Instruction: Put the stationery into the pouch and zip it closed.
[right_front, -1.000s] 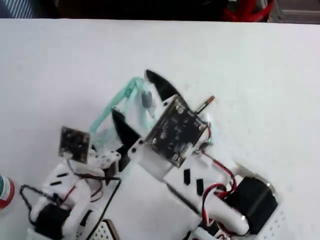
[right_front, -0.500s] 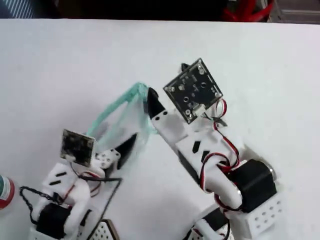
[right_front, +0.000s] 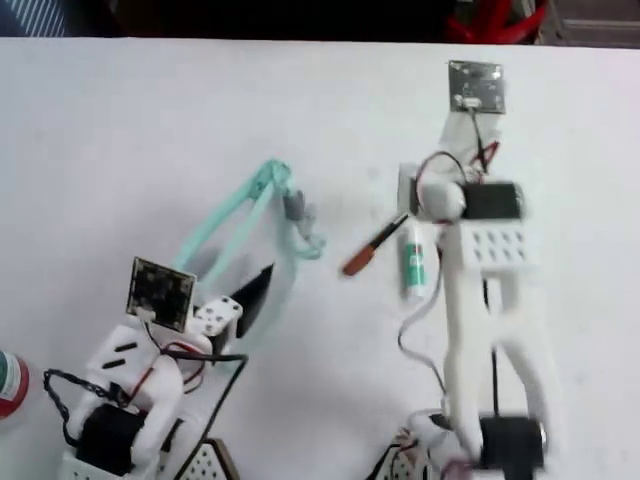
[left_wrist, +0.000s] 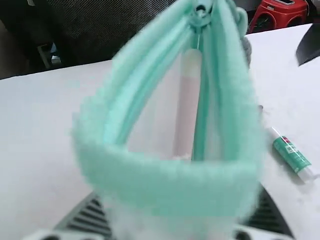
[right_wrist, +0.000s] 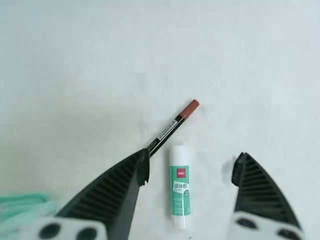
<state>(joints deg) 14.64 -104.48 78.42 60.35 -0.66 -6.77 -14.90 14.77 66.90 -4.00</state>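
Evidently the left claw (right_front: 252, 290) was clamped on the pouch (left_wrist: 165, 182) rim at lower left, propping its mouth open for loading. The right claw (right_wrist: 193, 159), jaws apart, hung over the glue stick (right_wrist: 180, 189) and pen (right_wrist: 172, 127) lying mid-frame on the surface (right_front: 150, 120), outside the pouch.

Both arms are showing white shells and black servo blocks; the right arm (right_front: 470, 320) is carrying red, black and white wires, and the left arm (right_front: 125, 395) is trailing a black cable. Each wrist is bearing a square camera board (right_front: 160, 290), and the right gripper (right_wrist: 192, 161) is showing black ribbed fingers (right_wrist: 112, 192) on white bases with dark screw holes.
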